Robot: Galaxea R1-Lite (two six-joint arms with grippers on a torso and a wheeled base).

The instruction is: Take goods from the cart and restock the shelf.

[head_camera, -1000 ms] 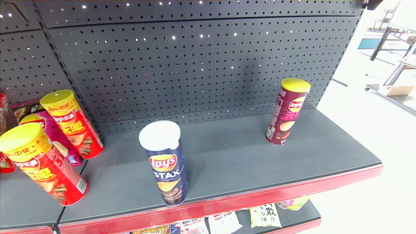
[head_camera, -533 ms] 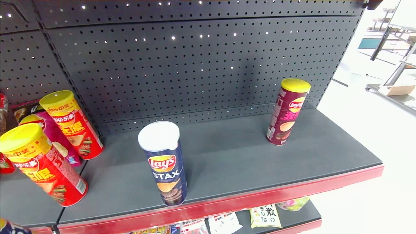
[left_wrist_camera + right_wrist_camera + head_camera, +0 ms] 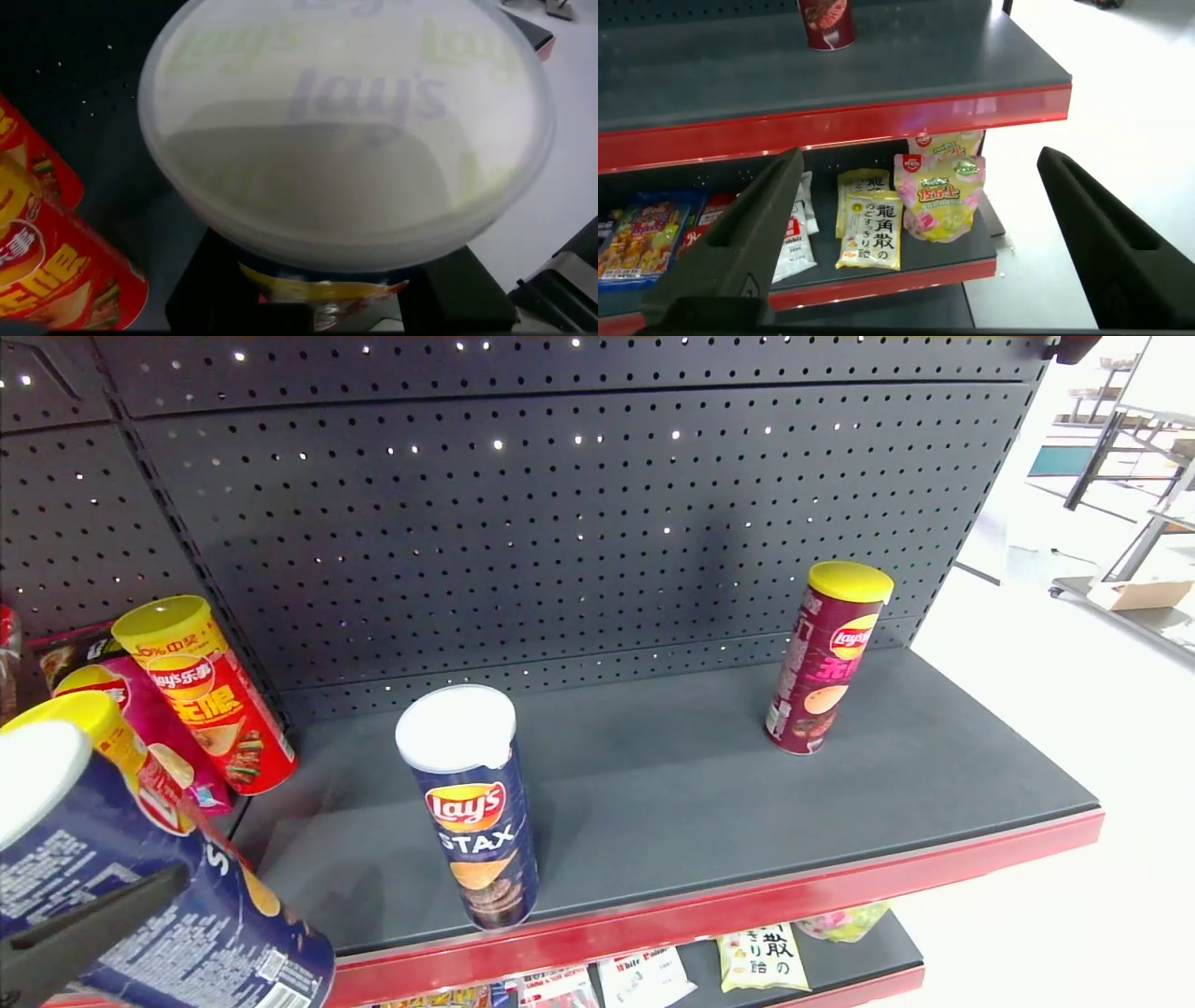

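My left gripper (image 3: 98, 910) is shut on a dark blue chips can (image 3: 149, 887) with a white lid, held tilted at the lower left, in front of the shelf's (image 3: 709, 803) left end. The left wrist view looks down on that lid (image 3: 346, 131), with the black fingers (image 3: 234, 299) below it. Another blue can (image 3: 471, 803) stands upright near the red front edge (image 3: 747, 901). A maroon can (image 3: 826, 658) with a yellow lid stands at the back right. My right gripper (image 3: 920, 168) is open and empty, low in front of the lower shelf.
Two red cans (image 3: 210, 695) with yellow lids and a pink bag (image 3: 140, 709) stand on the neighbouring shelf section to the left; the held can partly covers the nearer red can (image 3: 93, 723). Snack bags (image 3: 938, 191) lie on the lower shelf. Bare shelf lies between the blue and maroon cans.
The blue can in my left gripper has risen into the head view at the lower left and now covers much of the nearer red can. The cans on the shelf have stayed put.
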